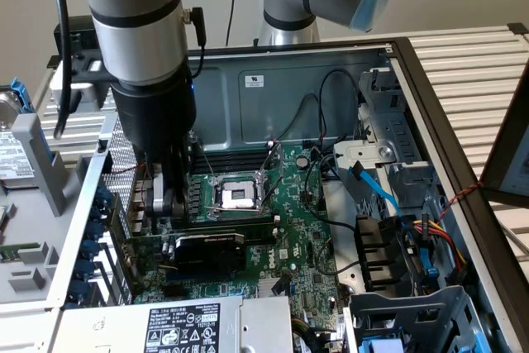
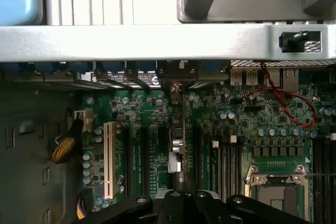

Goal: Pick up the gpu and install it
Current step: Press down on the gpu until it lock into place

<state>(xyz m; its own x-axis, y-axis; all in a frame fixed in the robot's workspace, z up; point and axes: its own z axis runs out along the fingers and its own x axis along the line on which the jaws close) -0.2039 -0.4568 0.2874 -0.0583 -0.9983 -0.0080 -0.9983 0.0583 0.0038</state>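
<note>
Open PC case [image 1: 430, 113] lying on its side, arm reaching in from the exterior view's left

The motherboard [image 1: 289, 229] lies flat in the bottom of the case, with the processor socket [image 1: 237, 196] about mid-board. The gpu [image 1: 207, 251] stands in a slot just in front of the socket, nearer the camera. The hand [image 1: 165, 200] hangs just beside the socket, on the exterior view's left, above the card's end. The power supply [image 1: 182, 326] sits at the near edge, in front of the gpu. A drive cage [image 1: 388, 155] with cables is on the exterior view's right.
</note>
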